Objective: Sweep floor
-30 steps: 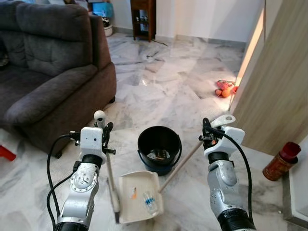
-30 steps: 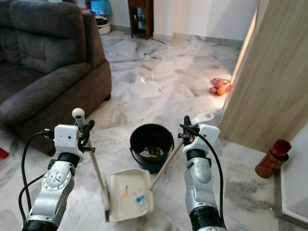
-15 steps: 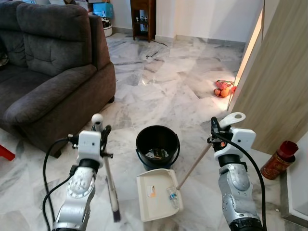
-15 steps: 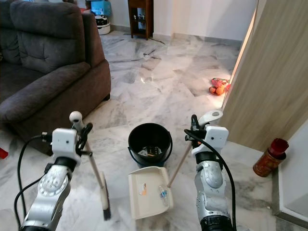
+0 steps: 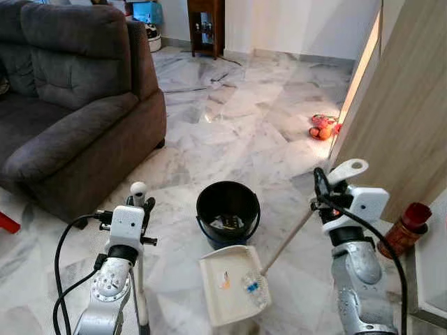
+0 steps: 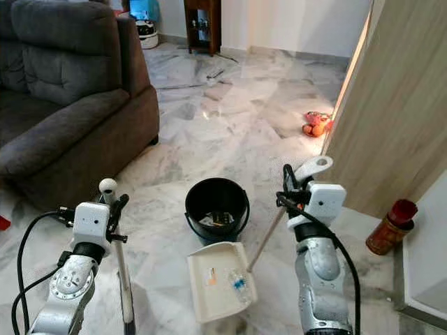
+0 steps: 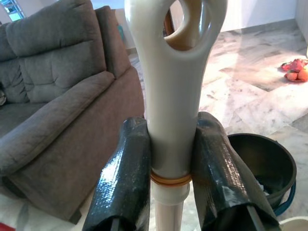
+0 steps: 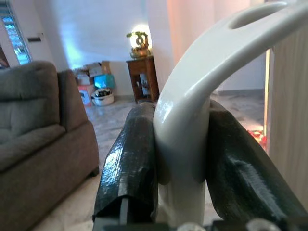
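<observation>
Grey sofa (image 5: 70, 105) at left; red canister (image 5: 406, 232) by wooden panel (image 5: 405, 105); plate of fruit on marble floor (image 5: 244, 132).

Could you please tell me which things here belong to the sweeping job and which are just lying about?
In use: broom handle in left gripper; dustpan, its handle in right gripper; black bucket.

Lying about: grey sofa, red canister, plate of fruit.

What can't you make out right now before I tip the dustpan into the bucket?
- Broom head: cut off by the bottom edge of both eye views.
- Scraps in the dustpan: too small to identify.
- Bucket contents: dark, partly hidden by its rim.
- Dustpan tray in the right wrist view: out of frame.
</observation>
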Robot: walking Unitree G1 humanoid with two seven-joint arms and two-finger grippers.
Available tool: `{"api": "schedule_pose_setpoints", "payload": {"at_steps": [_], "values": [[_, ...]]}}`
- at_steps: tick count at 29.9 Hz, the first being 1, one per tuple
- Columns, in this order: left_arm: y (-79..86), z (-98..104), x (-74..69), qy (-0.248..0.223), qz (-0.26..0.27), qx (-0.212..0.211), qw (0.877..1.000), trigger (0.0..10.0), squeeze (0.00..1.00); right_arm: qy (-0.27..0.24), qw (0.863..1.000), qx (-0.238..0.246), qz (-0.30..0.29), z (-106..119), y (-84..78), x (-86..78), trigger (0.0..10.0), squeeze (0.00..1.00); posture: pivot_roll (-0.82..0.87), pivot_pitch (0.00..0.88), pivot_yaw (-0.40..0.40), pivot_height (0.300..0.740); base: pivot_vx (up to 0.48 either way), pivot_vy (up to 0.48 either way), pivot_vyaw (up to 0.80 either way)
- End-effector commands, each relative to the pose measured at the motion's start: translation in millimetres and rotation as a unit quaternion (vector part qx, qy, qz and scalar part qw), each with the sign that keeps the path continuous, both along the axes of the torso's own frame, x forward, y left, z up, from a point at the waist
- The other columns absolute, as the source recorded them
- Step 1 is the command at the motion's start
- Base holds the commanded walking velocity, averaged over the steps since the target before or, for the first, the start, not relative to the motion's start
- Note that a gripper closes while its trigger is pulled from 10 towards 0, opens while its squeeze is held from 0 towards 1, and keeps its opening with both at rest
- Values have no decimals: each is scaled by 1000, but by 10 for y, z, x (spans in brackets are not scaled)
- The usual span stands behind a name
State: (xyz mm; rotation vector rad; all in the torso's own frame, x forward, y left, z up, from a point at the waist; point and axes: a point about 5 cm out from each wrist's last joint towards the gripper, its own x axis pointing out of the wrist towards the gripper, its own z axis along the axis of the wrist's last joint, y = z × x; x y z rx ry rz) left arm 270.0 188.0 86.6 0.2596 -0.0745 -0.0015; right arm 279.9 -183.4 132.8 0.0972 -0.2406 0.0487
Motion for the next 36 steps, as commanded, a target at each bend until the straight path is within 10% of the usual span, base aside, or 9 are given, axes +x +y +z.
{"api": "schedule_pose_setpoints", "payload": {"at_steps": [1, 15, 36], "values": [[48, 47, 4, -16, 4, 17, 1000, 10000, 0, -43, 999, 25, 14, 220, 54, -49, 10000, 0, 120, 0, 44, 740, 0, 0, 0], [21, -9, 21, -11, -3, 20, 1000, 10000, 0, -86, 994, 24, 67, 729, 204, -295, 10000, 0, 101, 0, 48, 740, 0, 0, 0], [15, 1, 47, -17, -2, 21, 1000, 10000, 0, -146, 983, 108, 8, 1119, 362, -100, 10000, 0, 105, 0, 54, 740, 0, 0, 0]]}}
